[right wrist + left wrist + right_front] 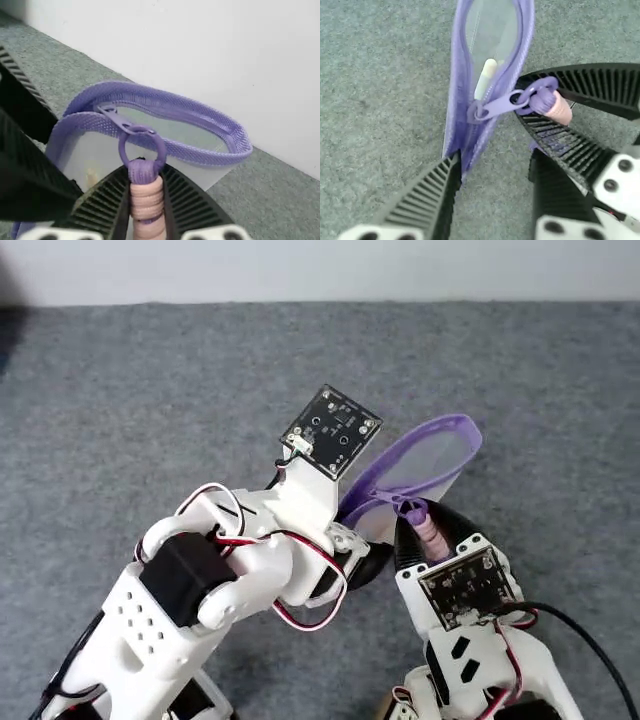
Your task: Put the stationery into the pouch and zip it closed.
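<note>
Your right tool (145, 175) is clamped tight on the pink charm (146, 202) that hangs from the slider (477, 111). Your left tool (495, 157) stands wide apart and grips nothing: the end of the pouch (457, 100) sits between its jaws, touching only one finger. The pouch hangs above the grey carpet, just ahead of both tools, with its mouth gaping beyond the slider. A white pen (486, 77) lies inside, its tip close to the zip line.

Watch three things. Pull the charm now, with the left tool slack, and the whole pouch will likely swing after it rather than zip. Pull sideways off the zip line and the slider may bind, or the charm may slip out of your grip. The pen tip may also catch the slider as it passes.
</note>
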